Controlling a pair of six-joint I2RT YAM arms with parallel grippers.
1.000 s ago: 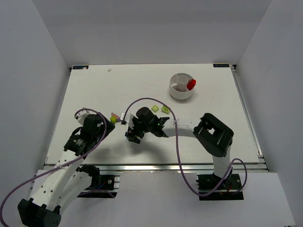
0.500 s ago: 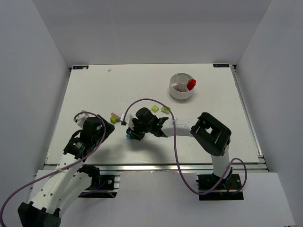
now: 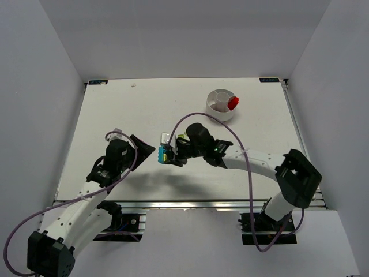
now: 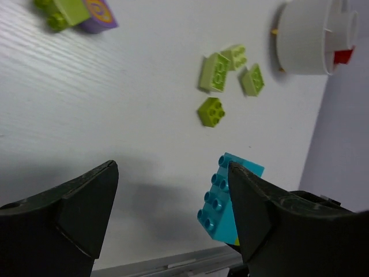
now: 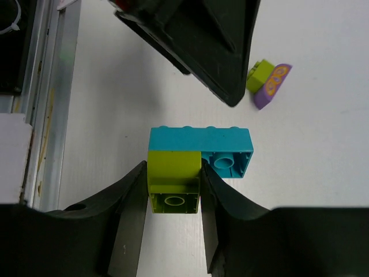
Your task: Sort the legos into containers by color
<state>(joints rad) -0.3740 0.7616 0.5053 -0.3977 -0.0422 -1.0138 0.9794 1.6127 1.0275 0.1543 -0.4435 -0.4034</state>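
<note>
- Top view: the right gripper (image 3: 169, 153) is clamped on a cyan-and-lime clump (image 3: 163, 154) near the middle of the table (image 3: 115, 109). It is just beside the left gripper (image 3: 142, 149), whose jaws stand apart with nothing between them.
- Top view: the white dish (image 3: 221, 113) sits well apart, toward the far right, with a red brick (image 3: 233, 103) in a wedge at its right side.
- Left wrist view: the two fingers (image 4: 86, 202) are spread wide over bare table. The cyan part of the clump (image 4: 226, 199) shows tilted, close to the right-hand finger (whether it is clear of the table I cannot tell).
- Left wrist view: four loose lime bricks (image 4: 214, 72) lie close together between the clump and the dish (image 4: 302, 40). A lime-and-purple clump (image 4: 78, 10) lies at the top left corner, well apart from them.
- Right wrist view: the fingers (image 5: 130, 225) press the two sides of the clump's lime brick (image 5: 173, 179). The cyan brick (image 5: 202, 147) is joined across its far side, and the hollow undersides face the camera.
- Right wrist view: the lime-and-purple clump (image 5: 268, 81) lies on the table beyond, near the tip of the left gripper's dark finger (image 5: 202, 46).
</note>
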